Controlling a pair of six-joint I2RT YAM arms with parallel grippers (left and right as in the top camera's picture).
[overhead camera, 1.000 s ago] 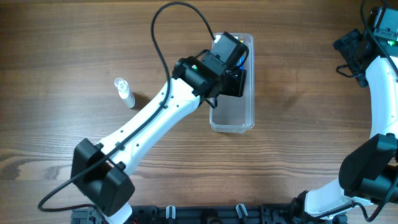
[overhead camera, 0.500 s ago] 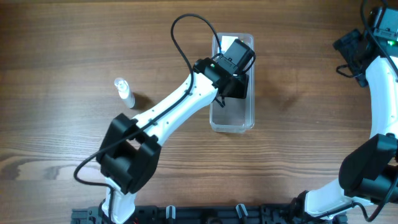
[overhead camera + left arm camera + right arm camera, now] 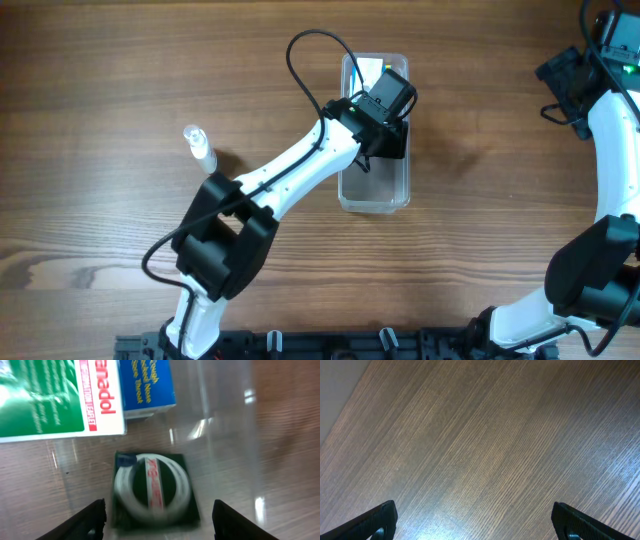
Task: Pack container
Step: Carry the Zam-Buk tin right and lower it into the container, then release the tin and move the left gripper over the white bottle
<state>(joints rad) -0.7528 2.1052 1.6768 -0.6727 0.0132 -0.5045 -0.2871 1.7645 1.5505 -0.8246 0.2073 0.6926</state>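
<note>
place: robot lab bench | signs: 2 white robot arms (image 3: 290, 175) at wood-grain table (image 3: 100, 80), looped black cable (image 3: 291, 52)

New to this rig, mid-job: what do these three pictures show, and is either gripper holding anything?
Two white robot arms work at a wooden table. The overhead picture looks straight down. In it the left arm reaches over the container, a clear tub, and a small clear bottle sits apart from it. The left wrist picture looks past the left gripper into the tub. A green-and-white box, a blue box and a dark green packet lie inside. The right wrist picture shows the right gripper over bare wood. Both grippers are open and hold nothing.
</note>
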